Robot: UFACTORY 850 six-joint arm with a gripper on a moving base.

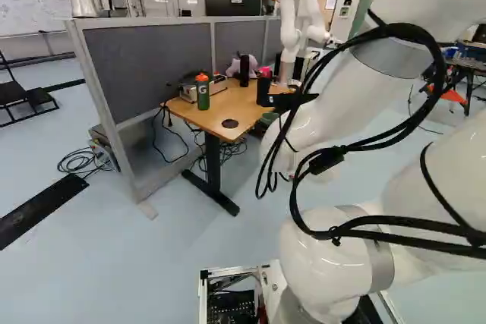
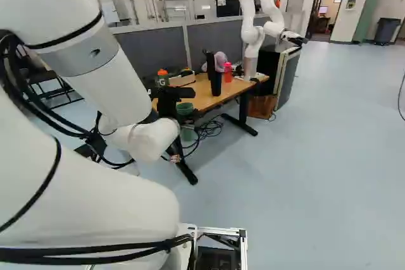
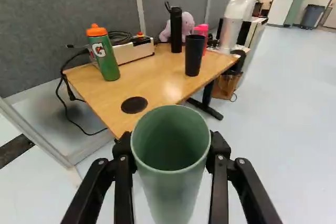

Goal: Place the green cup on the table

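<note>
Wrist view shows you the gripper [image 2: 186,110] grasping the green cup [image 3: 170,161] from two sides, off the near end of the table [image 3: 160,80]; on it stands your black cup [image 3: 194,56].

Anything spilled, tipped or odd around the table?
Nothing looks spilled or tipped; the green cup looks upright in the gripper. Only the black cable looks untidy, drooping off the table to the floor.

Table [image 3: 157,80] | green bottle [image 3: 107,61] | box [image 3: 134,51] | disc [image 3: 134,104] | black tumbler [image 3: 195,56] | black bottle [image 3: 176,31] | pink bottle [image 3: 203,29]
</note>
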